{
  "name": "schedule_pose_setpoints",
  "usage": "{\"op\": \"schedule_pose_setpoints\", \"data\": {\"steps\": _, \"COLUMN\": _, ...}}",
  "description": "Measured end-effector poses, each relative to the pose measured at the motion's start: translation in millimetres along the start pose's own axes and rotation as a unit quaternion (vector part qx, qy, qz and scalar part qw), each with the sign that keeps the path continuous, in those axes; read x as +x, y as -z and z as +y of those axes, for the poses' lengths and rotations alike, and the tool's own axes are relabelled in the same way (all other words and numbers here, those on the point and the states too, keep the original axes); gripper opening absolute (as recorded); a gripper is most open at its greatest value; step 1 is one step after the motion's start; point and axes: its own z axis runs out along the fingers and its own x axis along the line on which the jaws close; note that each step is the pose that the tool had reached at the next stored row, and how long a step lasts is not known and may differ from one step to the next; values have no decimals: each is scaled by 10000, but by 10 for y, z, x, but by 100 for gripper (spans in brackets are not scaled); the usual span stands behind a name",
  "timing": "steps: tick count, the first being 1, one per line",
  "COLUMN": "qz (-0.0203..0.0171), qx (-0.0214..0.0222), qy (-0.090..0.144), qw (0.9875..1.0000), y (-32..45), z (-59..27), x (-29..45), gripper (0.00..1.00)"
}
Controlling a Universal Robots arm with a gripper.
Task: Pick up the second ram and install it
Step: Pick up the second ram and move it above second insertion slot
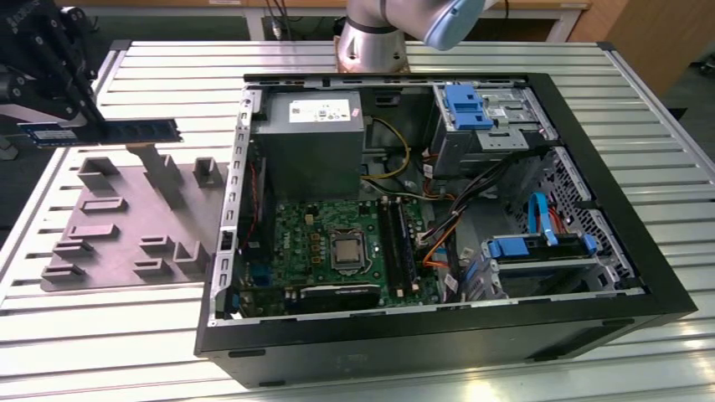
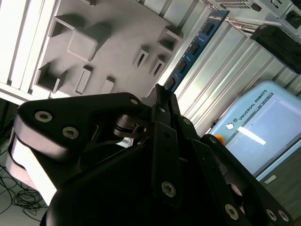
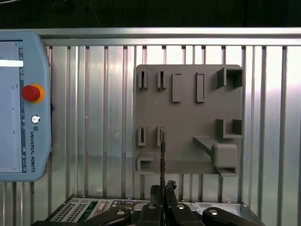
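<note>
Gripper (image 1: 90, 126), black metal with bolted linkage arms, is hanging over the exterior view's left side with jaws clamping on the ram (image 1: 146, 130). Ram is a long thin flat stick, lying level in the air above the far edge of the tray (image 1: 123, 209), one end sticking out toward the case (image 1: 447, 335) but well apart from it. In the second wrist view the ram (image 2: 197, 44) is showing a blue-green board face with a row of small black rectangular chips, running out from the gripper (image 2: 162, 92). In the first wrist view the ram (image 3: 162, 150) is showing edge-on as a thin dark line, pinched on both sides at the gripper (image 3: 162, 190). Tray is matte grey plastic, flat and square, carrying raised blocks, slotted holders and open-box shapes. It is sitting on the tabletop (image 1: 167, 67), ribbed silver aluminium slats. Case is a black metal box, side panel off, lying on the exterior view's right. Inside it are a green motherboard (image 1: 324, 243), a grey metal power-supply box (image 1: 313, 142), blue plastic drive brackets (image 1: 464, 105) and loose coloured cables. A pale blue pendant (image 3: 23, 117) with rounded corners and a red round button (image 3: 31, 92) is lying on the slats beside the tray in the first wrist view.
</note>
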Motion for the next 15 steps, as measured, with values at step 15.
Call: {"op": "schedule_pose_setpoints", "data": {"steps": 15, "qz": 0, "qx": 0, "qy": 0, "qw": 10000, "y": -5, "z": -141, "x": 0, "gripper": 14}}
